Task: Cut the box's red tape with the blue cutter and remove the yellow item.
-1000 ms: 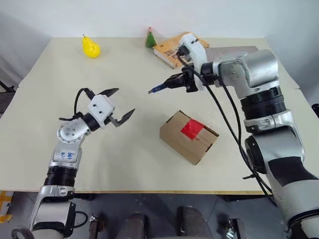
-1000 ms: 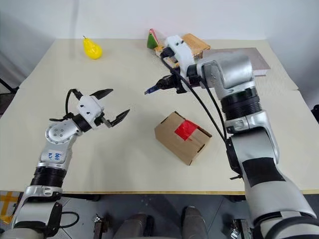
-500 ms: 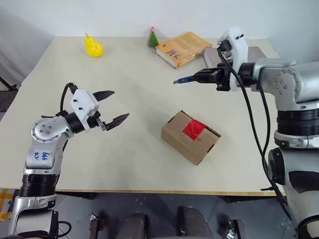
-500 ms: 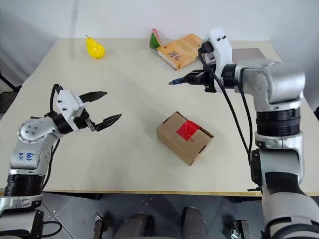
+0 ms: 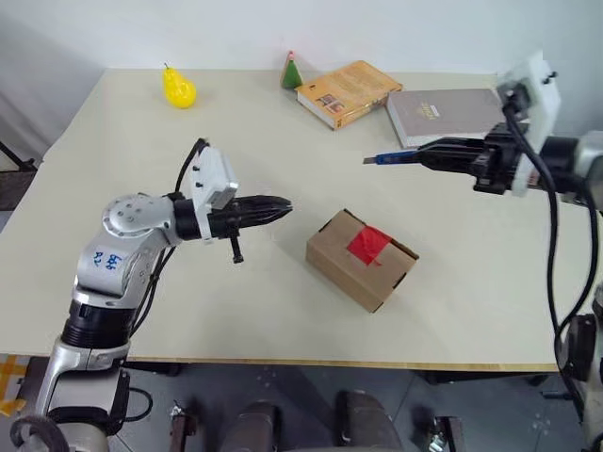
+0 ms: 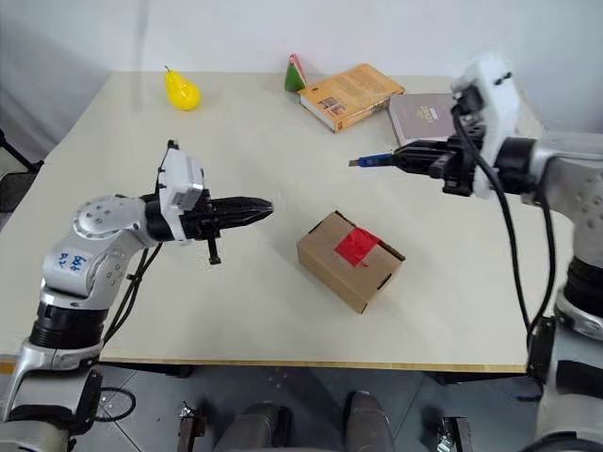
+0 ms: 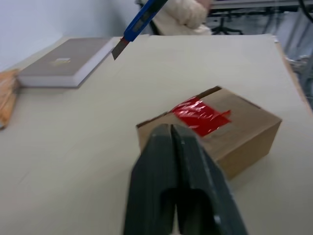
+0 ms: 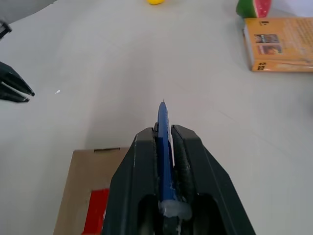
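A pale table [image 5: 283, 141] carries everything here. Near its front middle sits the box [image 5: 360, 261], a brown carton turned at an angle, flaps down, with the red tape [image 5: 368, 244] still whole across its top seam. The yellow item is not visible; the box is sealed.

Toward the far right edge lies a grey book [image 5: 443, 111], and just beside it, nearer the middle, an orange book [image 5: 346, 91] lies at a slant. A small green-and-red wedge [image 5: 291, 71] stands by the orange book's far corner. A yellow pear [image 5: 177, 88] rests well apart at the far left.

The left gripper [image 5: 279, 206] is clenched on nothing, its two black fingers pressed flat together, pointing level toward the box and stopping near its left corner without touching it. In the left wrist view the closed fingers [image 7: 176, 166] line up with the box's near edge.

The right gripper [image 5: 431, 159] hovers above the table beyond the box, near the grey book, clamped on the blue cutter [image 5: 393, 157]. The cutter sticks out past the fingertips with its dark tip pointing toward the table's middle, well apart from the tape. In the right wrist view the cutter lies pinched between both fingers [image 8: 139, 166], with the box's corner below.
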You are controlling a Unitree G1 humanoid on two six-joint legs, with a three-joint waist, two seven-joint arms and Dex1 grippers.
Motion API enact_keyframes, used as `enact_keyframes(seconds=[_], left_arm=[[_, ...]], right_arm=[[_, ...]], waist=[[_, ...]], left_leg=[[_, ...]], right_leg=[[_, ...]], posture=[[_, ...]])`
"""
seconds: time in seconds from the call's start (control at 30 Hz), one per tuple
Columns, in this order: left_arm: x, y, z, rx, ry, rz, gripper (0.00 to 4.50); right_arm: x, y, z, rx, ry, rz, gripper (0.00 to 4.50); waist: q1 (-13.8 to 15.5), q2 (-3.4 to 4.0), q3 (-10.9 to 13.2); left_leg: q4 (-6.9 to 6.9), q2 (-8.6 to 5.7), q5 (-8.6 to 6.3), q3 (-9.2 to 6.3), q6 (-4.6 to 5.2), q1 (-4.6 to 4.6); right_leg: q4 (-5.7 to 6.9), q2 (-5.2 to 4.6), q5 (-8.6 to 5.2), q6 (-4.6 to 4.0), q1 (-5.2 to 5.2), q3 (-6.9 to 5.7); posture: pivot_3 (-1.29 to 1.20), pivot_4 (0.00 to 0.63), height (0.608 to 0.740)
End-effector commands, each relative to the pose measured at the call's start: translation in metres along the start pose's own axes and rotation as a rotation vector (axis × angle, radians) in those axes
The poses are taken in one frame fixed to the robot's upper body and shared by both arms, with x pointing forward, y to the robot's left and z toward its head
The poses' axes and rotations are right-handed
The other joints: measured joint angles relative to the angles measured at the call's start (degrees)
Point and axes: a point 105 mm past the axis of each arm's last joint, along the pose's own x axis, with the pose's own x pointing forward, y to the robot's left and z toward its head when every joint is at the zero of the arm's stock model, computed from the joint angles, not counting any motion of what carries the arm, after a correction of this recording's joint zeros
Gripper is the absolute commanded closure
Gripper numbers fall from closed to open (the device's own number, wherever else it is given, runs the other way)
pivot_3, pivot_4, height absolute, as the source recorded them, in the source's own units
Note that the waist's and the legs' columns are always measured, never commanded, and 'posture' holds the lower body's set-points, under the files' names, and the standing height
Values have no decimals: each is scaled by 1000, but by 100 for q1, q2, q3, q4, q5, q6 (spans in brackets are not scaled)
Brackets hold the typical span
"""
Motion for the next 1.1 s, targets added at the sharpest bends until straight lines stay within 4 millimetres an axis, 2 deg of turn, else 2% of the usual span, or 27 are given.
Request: enact_keyframes(seconds=[0.03, 0.23, 0.43, 0.8, 1.1], left_arm=[[17, -5, -2, 9, 29, -83, 4500], [62, -2, -30, -13, 187, -178, 4500], [85, -1, -53, -53, 314, -148, 4500], [94, -9, -61, -90, 376, -177, 4500], [91, -12, -63, -94, 386, -199, 4500]], right_arm=[[-14, 10, 5, -72, -28, -20, 4342], [-10, 18, -17, -140, 50, -37, 4342], [4, 29, -30, -186, 86, -5, 4342], [23, 19, -42, -210, 138, -14, 4342], [30, 9, -41, -215, 129, -34, 4342]], waist=[[-5, 0, 0], [94, -4, 3], [111, -7, 4], [140, -10, 6], [133, -10, 6]], left_leg=[[0, 0, 0, 4, 1, 1], [5, -2, 10, 31, 16, 4], [5, -6, 12, 45, 20, 5], [14, -11, 14, 43, 23, 5], [22, -10, 14, 43, 23, 5]], right_leg=[[0, 1, 0, 1, 0, -2], [-5, 4, 8, 15, 2, -2], [-8, 2, 14, 26, -2, 12], [-10, -2, 18, 34, 3, 15], [-9, -2, 19, 34, 4, 16]], posture=[[0, 150, 740], [0, 150, 740], [0, 150, 740], [0, 150, 740], [0, 150, 740]])
